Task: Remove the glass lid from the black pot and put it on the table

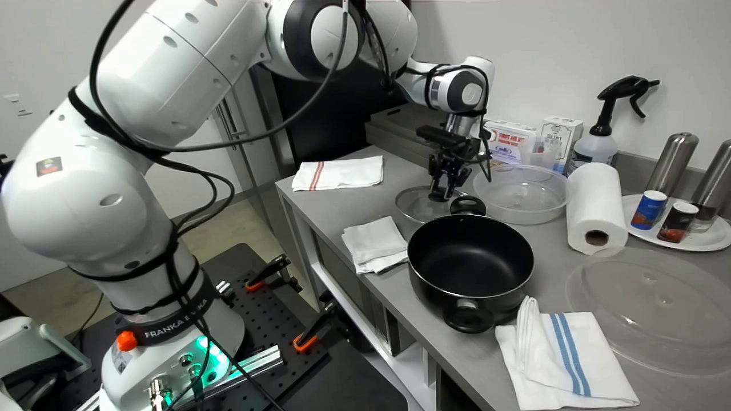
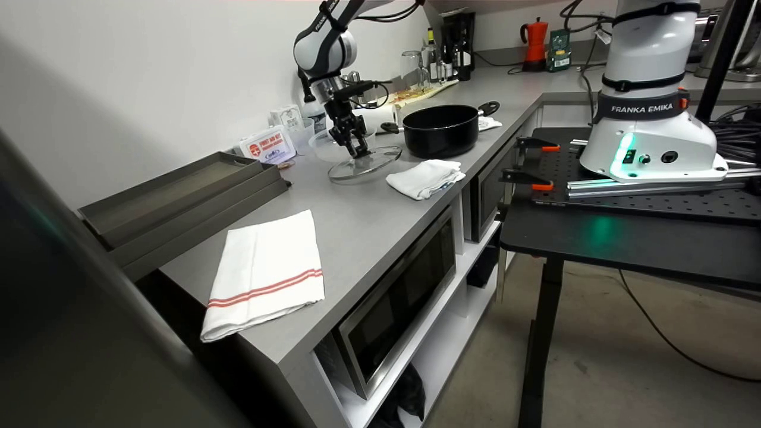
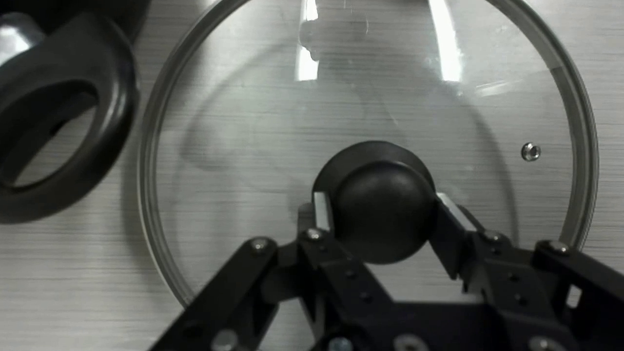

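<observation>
The glass lid (image 3: 253, 122), round with a black knob (image 3: 380, 180), is beside the pot, low over the table (image 3: 73, 273); I cannot tell whether its rim touches. It also shows in both exterior views (image 1: 412, 206) (image 2: 374, 163). My gripper (image 3: 390, 212) points down with a finger on each side of the knob, shut on it. The gripper shows in both exterior views (image 1: 442, 191) (image 2: 358, 151). The black pot (image 1: 431, 291) stands uncovered, its dark inside bare. It also shows in an exterior view (image 2: 443, 134), and its handle (image 3: 117, 112) shows at the left in the wrist view.
A clear bowl (image 1: 522, 214) stands close beside the lid. A folded white cloth (image 2: 419, 178) lies near the table's front edge. Grey trays (image 2: 190, 196) and a first aid box (image 2: 270, 145) stand along the wall. A paper towel roll (image 1: 594, 200) and a clear disc (image 1: 651, 308) lie past the pot.
</observation>
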You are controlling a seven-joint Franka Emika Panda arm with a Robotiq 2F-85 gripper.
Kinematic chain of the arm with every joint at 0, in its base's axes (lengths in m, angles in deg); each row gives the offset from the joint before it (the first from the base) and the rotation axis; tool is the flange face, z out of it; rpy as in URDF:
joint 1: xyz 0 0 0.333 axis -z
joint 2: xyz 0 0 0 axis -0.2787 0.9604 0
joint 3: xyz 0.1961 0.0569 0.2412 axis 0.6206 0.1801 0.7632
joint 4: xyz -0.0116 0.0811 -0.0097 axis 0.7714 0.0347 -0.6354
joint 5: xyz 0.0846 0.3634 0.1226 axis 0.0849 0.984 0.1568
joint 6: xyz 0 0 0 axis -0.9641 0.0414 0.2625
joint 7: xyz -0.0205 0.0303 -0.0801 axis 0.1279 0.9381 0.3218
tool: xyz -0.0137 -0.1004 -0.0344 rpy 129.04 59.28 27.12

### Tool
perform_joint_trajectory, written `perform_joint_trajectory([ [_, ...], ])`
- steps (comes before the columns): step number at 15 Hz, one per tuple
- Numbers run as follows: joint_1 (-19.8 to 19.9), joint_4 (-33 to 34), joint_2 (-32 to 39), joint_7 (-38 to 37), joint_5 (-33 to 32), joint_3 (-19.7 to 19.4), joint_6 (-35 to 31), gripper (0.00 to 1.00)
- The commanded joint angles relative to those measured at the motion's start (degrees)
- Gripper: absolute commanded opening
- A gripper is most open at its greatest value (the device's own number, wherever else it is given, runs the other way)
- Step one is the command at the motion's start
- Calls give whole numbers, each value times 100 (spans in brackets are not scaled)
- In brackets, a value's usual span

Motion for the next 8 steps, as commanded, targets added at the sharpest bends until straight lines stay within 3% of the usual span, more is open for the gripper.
perform_joint_trajectory([
  [1,44,100,34,177,125,-10,-72,26],
  [8,83,-260,-95,418,180,52,-308,26],
])
